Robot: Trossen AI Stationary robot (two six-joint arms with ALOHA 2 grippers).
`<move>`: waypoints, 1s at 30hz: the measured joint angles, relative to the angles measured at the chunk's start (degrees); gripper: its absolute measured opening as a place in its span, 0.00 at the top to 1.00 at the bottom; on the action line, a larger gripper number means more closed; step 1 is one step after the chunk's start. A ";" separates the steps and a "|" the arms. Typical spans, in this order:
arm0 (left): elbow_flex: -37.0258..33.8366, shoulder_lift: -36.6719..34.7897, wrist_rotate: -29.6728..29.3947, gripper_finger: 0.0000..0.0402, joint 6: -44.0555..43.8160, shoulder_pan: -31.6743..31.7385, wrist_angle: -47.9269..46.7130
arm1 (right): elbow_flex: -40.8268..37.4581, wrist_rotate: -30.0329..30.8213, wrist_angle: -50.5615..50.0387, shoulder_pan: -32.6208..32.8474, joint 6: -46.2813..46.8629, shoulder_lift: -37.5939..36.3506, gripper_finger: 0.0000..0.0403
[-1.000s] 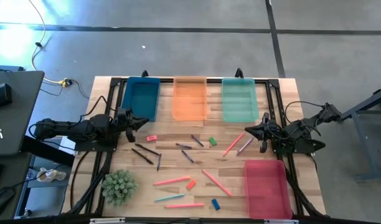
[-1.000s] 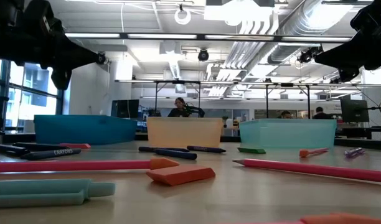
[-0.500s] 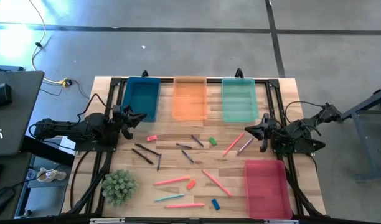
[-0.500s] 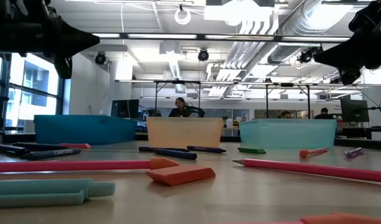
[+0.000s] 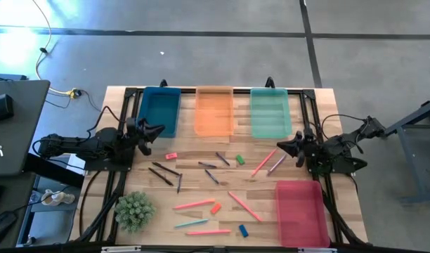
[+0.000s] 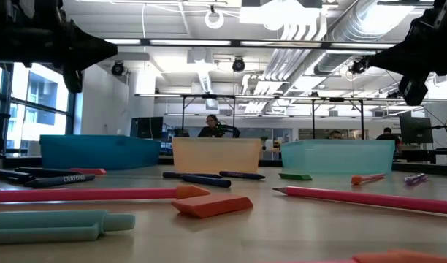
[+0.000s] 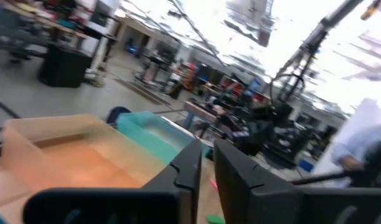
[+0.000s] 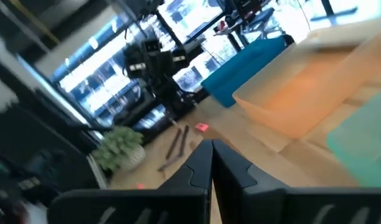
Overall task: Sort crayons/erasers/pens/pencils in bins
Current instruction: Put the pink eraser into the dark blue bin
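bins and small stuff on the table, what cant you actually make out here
- Red-pink bin: absent from the low view, cut off by its edge.
- Blue eraser: too small in the high view to show its shape.
- Dark crayons: in the high view, too thin to count surely.
- Left gripper: wrist view blurred; a narrow gap shows between the fingers.

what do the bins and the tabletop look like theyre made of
The bins, for example the orange bin, look like thin translucent plastic: the low view shows light glowing through their walls. The tabletop looks like light wood with a matte finish, built from narrow glued strips with visible grain.
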 joint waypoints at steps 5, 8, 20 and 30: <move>0.00 0.00 -5.49 0.76 -1.29 0.00 -0.01 | 0.01 2.56 -0.06 0.01 3.41 0.00 1.00; 0.00 0.00 -8.57 0.68 -5.54 0.00 -0.02 | 0.01 3.30 0.39 -0.01 3.39 0.00 1.00; 0.19 0.00 -10.51 0.60 -12.17 0.02 9.81 | 0.01 6.82 1.84 -0.01 1.92 0.00 1.00; 10.55 4.42 -3.54 0.60 -0.68 0.00 7.04 | 0.00 6.91 7.35 0.01 -1.41 0.00 1.00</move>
